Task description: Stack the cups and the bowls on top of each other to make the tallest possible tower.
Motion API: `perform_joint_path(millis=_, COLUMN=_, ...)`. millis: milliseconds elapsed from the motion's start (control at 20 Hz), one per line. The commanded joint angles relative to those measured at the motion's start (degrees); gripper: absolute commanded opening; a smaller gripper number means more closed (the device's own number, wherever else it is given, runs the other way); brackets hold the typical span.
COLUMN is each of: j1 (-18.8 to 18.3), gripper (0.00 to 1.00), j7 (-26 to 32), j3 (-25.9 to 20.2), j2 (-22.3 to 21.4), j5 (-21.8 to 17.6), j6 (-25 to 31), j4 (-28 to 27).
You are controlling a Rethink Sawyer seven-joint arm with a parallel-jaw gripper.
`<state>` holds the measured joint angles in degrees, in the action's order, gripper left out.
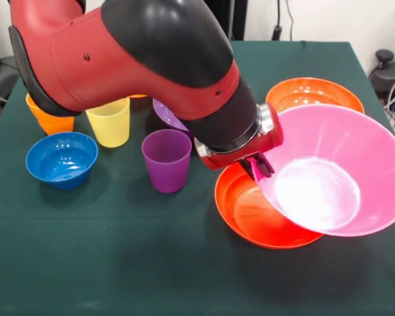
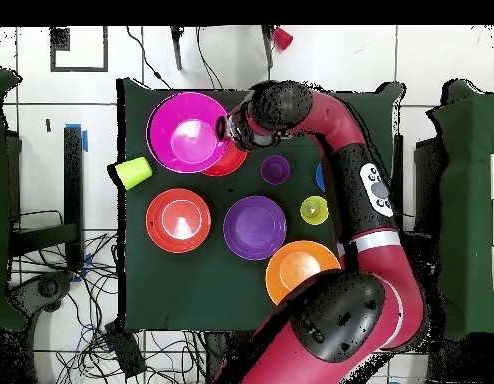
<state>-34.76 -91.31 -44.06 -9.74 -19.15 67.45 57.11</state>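
End effector (image 1: 258,166) clamped on the pink bowl (image 1: 339,172) rim, bowl tilted steeply above a red-orange bowl (image 1: 250,214) near the tabletop (image 1: 118,263) edge. Risk: thin rim grip (glossy plastic) slips, or the bowl lands off-centre and slides off.

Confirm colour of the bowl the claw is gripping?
Pink. The bowl held tilted by the claw shows best in the front view.

I see bright, even light from above. The pink bowl (image 1: 336,172) shines white in its middle. Soft dark shadows lie beside the purple cup (image 1: 166,160) and blue bowl (image 1: 61,158).
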Motion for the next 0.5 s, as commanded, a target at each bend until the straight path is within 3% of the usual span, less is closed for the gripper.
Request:
perform_joint_path(millis=50, j1=0.23, gripper=0.0, j7=19.1, j3=-0.38, j2=2.48, j5=-2.55, j6=4.89, j4=-2.01)
perform_joint_path(millis=250, j1=-1.11, gripper=0.0, j7=20.01, j3=-0.56, j2=2.61, j5=-2.58, j6=3.73, j4=0.28)
perform_joint_path(millis=500, j1=1.18, gripper=0.0, j7=20.69, j3=-0.58, j2=4.99, j5=-3.58, j6=4.96, j4=-4.57)
